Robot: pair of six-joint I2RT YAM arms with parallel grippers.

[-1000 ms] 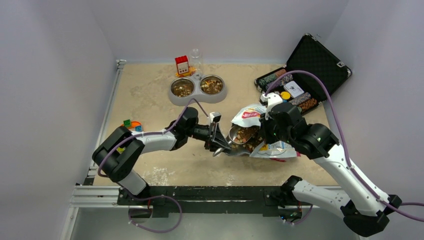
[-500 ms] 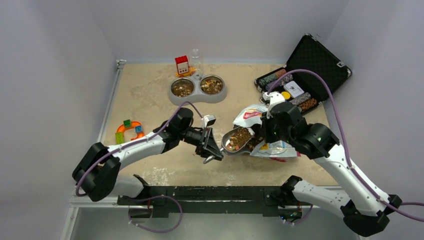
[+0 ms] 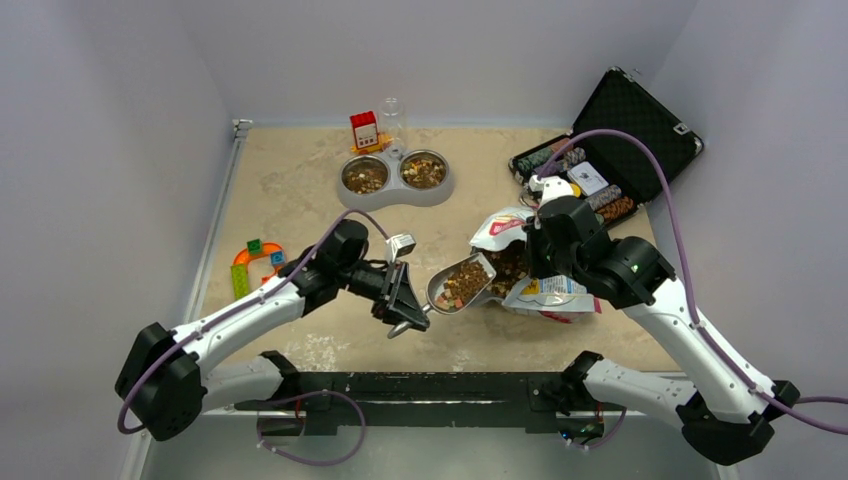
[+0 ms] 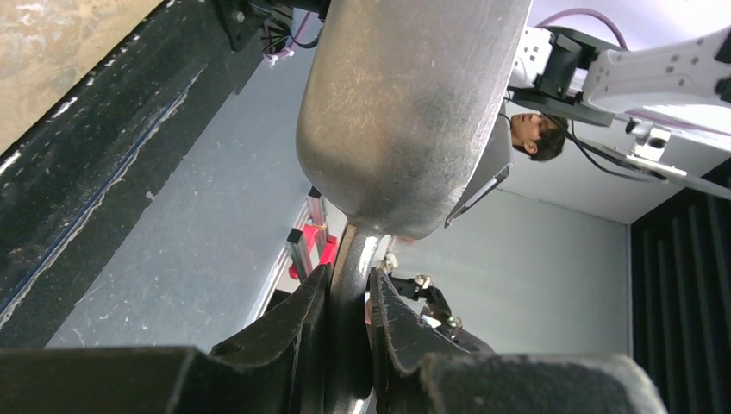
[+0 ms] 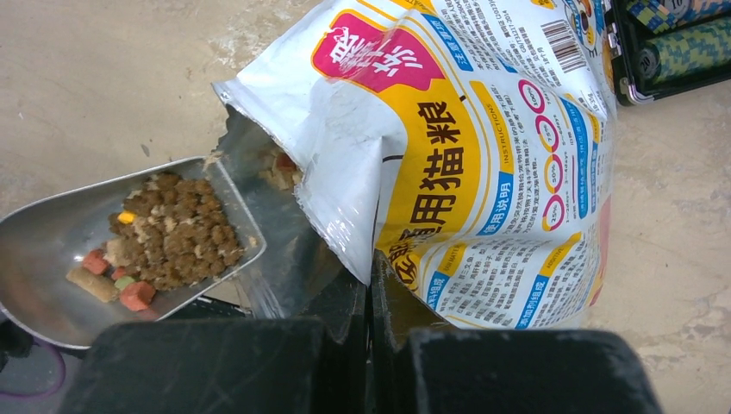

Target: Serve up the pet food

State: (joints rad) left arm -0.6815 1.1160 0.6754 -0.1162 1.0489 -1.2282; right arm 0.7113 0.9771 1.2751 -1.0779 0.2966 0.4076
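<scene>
My left gripper (image 3: 408, 312) is shut on the handle of the metal scoop (image 3: 459, 283), seen from below in the left wrist view (image 4: 405, 112), with my fingers (image 4: 303, 323) clamped on its handle. The scoop holds brown pet food (image 3: 463, 283), which also shows in the right wrist view (image 5: 177, 241), just left of the bag's mouth. My right gripper (image 5: 371, 267) is shut on the edge of the white-and-yellow bag (image 5: 465, 155), holding it open; the bag lies right of the scoop (image 3: 530, 270). More kibble shows inside the bag (image 3: 512, 262).
A grey double bowl (image 3: 394, 192) with kibble in both cups stands at the back. A red-and-white box (image 3: 364, 130) and a clear cup (image 3: 391, 112) stand behind it. An open black case of poker chips (image 3: 600, 160) is back right. Coloured toy pieces (image 3: 255, 258) lie at the left.
My left gripper has drawn the filled scoop out of the bag, to the left and toward the near edge. The right gripper has kept hold of the bag.
</scene>
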